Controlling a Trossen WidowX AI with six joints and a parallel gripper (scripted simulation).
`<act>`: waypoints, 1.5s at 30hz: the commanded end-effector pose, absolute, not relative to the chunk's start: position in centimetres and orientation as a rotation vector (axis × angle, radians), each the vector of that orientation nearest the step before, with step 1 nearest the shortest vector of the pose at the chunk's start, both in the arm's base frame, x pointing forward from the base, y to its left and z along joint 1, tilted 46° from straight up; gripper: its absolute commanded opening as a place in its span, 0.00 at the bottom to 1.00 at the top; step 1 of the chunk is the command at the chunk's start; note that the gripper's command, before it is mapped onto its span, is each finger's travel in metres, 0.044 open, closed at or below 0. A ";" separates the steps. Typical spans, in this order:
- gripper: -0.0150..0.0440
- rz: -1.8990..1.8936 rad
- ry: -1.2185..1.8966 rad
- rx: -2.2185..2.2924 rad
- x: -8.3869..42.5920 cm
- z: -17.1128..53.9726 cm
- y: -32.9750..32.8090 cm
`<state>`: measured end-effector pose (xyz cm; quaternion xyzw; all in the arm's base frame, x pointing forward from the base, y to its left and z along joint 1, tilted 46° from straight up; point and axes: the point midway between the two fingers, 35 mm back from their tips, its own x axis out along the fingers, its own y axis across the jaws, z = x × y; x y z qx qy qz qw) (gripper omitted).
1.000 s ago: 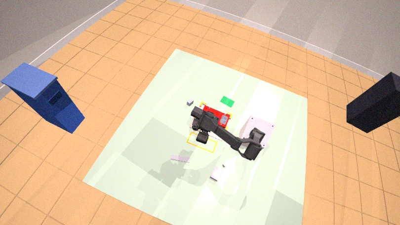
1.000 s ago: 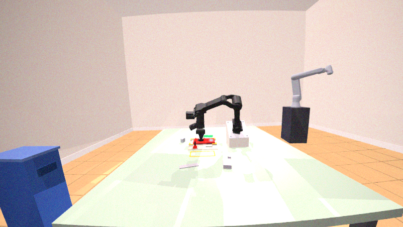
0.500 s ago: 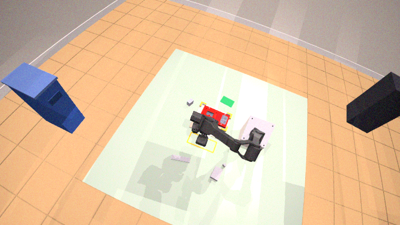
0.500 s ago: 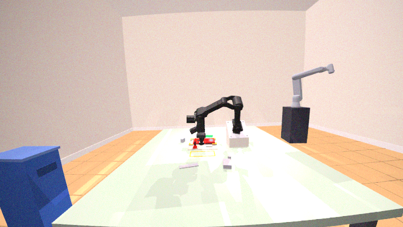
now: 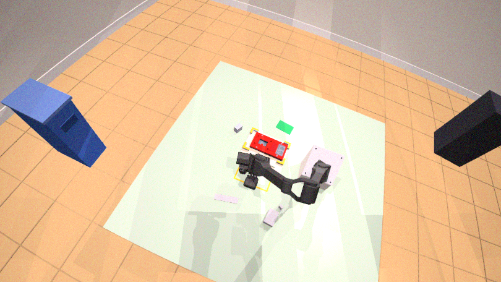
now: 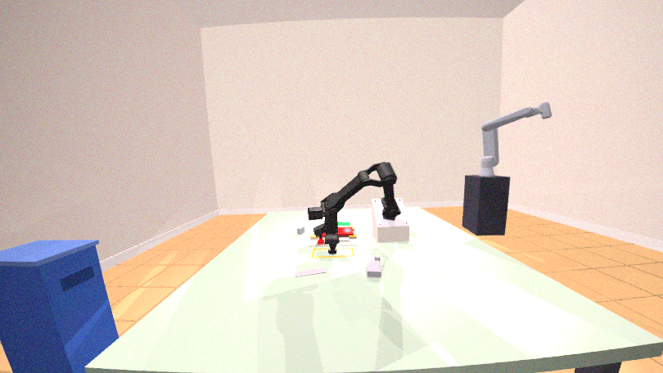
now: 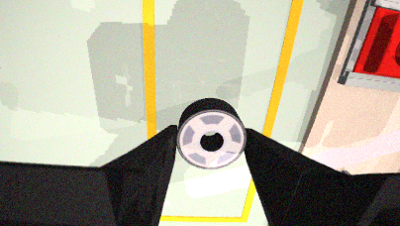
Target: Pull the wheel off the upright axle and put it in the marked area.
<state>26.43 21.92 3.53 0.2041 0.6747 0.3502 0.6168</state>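
My gripper (image 5: 250, 182) (image 6: 331, 249) (image 7: 210, 133) is shut on the wheel, a black tyre with a pale spoked hub. The wheel (image 6: 329, 252) (image 7: 198, 149) is off the axle, with its hub face up between the fingertips. It is low over the marked area, a yellow outline (image 5: 266, 190) (image 6: 320, 257) (image 7: 149, 59), and shows between its two long lines in the wrist view. Any gap between wheel and table is too small to tell. The axle's red base (image 6: 321, 240) (image 7: 366, 59) stands outside the outline; the arm hides it in the top view.
A red plate (image 5: 271, 149) lies on a pale board behind the area, with yellow corner pieces. A green plate (image 5: 284, 127) and a small grey block (image 5: 237, 128) lie farther back. A flat strip (image 5: 226, 198) and a pale block (image 5: 271, 217) lie in front. The white base box (image 5: 334, 161) is right.
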 end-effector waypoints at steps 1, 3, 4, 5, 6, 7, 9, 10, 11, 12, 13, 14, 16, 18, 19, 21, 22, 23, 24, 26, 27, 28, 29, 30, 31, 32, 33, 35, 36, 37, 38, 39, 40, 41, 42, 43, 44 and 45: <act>0.25 0.799 1.559 0.475 26.1 3.0 22.2; 0.30 0.805 1.556 0.472 26.3 3.3 22.1; 0.34 0.805 1.556 0.472 26.3 3.3 22.1; 0.39 0.805 1.556 0.472 26.3 3.3 22.1; 0.43 0.805 1.556 0.472 26.3 3.3 22.1; 0.48 0.805 1.556 0.472 26.3 3.3 22.1; 0.57 0.805 1.556 0.472 26.3 3.3 22.1; 0.61 0.805 1.556 0.472 26.3 3.3 22.1; 0.65 0.805 1.556 0.472 26.3 3.3 22.1; 0.70 0.805 1.556 0.472 26.3 3.3 22.1; 0.74 0.804 1.556 0.472 26.4 3.5 21.9; 0.76 0.803 1.556 0.471 26.5 3.8 21.6; 0.76 0.801 1.557 0.470 26.8 4.7 20.5; 0.76 0.798 1.558 0.471 27.1 6.1 19.2; 0.76 0.798 1.558 0.471 27.3 6.8 18.4; 0.76 0.797 1.559 0.473 27.3 7.4 17.8; 0.76 0.797 1.559 0.473 27.3 7.4 17.8; 0.76 0.797 1.559 0.473 27.3 7.4 17.8; 0.81 0.782 1.551 0.475 27.4 6.9 17.7; 0.90 0.779 1.554 0.470 26.4 7.0 16.0; 0.94 0.778 1.557 0.467 25.5 7.1 14.7; 0.99 0.779 1.559 0.466 24.5 7.3 13.5; 1.00 0.781 1.561 0.466 23.4 7.4 12.4; 1.00 0.785 1.563 0.467 22.4 7.5 11.4; 1.00 0.789 1.564 0.469 21.5 7.7 10.6; 1.00 0.792 1.564 0.471 21.0 7.7 10.2; 1.00 0.793 1.564 0.471 20.8 7.7 10.1; 1.00 0.793 1.564 0.471 20.8 7.7 10.1; 1.00 0.793 1.564 0.471 20.8 7.7 10.1; 1.00 0.793 1.564 0.471 20.8 7.7 10.1; 1.00 0.793 1.564 0.471 20.8 7.7 10.1; 1.00 0.793 1.564 0.471 20.8 7.7 10.1; 1.00 0.793 1.564 0.471 20.8 7.7 10.1; 1.00 0.793 1.564 0.471 20.8 7.7 10.1; 1.00 0.793 1.564 0.471 20.8 7.7 10.1; 1.00 0.793 1.564 0.471 20.8 7.7 10.1; 1.00 0.793 1.564 0.471 20.8 7.7 10.1; 1.00 0.793 1.564 0.471 20.8 7.7 10.1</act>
